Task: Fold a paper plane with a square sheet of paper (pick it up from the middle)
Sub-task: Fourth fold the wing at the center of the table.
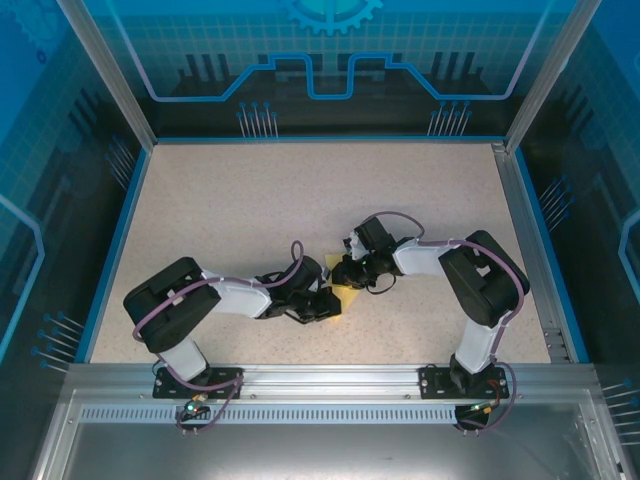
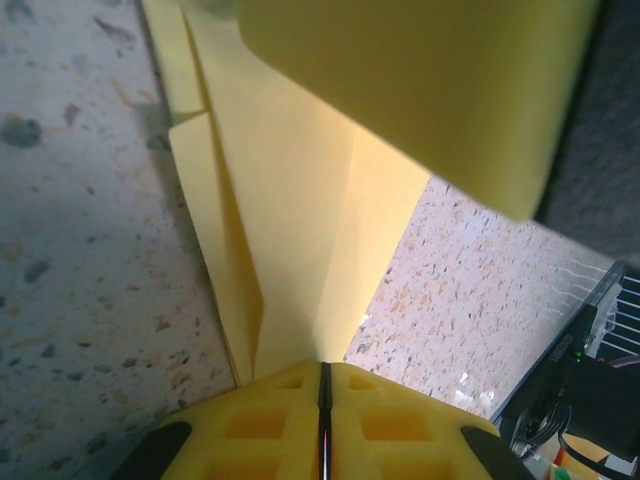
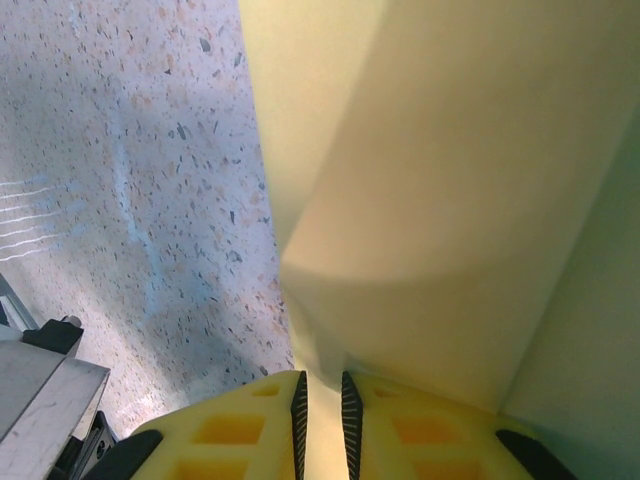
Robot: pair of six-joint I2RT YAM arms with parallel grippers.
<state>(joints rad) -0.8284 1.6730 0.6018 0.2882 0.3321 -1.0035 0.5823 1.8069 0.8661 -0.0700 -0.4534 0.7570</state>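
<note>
Left gripper: we see the left gripper [image 1: 325,303] low over the near middle of the table [image 1: 250,200], reaching in from the left.
Left gripper state: in its wrist view we find the yellow fingers [image 2: 250,425] pressed together, with only a thin dark seam between them, pinching the narrow end of the paper [image 2: 290,230].
Right gripper: we see the right gripper [image 1: 350,272] reaching in from the right, just beyond the left one, the two nearly meeting.
Right gripper state: in its wrist view the fingers [image 3: 230,430] stand a narrow slit apart, and we see the paper [image 3: 440,200] run down into that slit, but they are not closed on it.
Paper, place: from above we make out a small patch of pale yellow [image 1: 342,291] between the two grippers, near the middle of the table and a little toward the near edge.
Paper, shape: we see it already folded, with long creases and overlapping layers fanning away from the left fingers.
Paper, height: we cannot tell how much of it touches the table.
Table: a speckled pale surface [image 2: 80,250], bare around the paper, shows in both wrist views.
</note>
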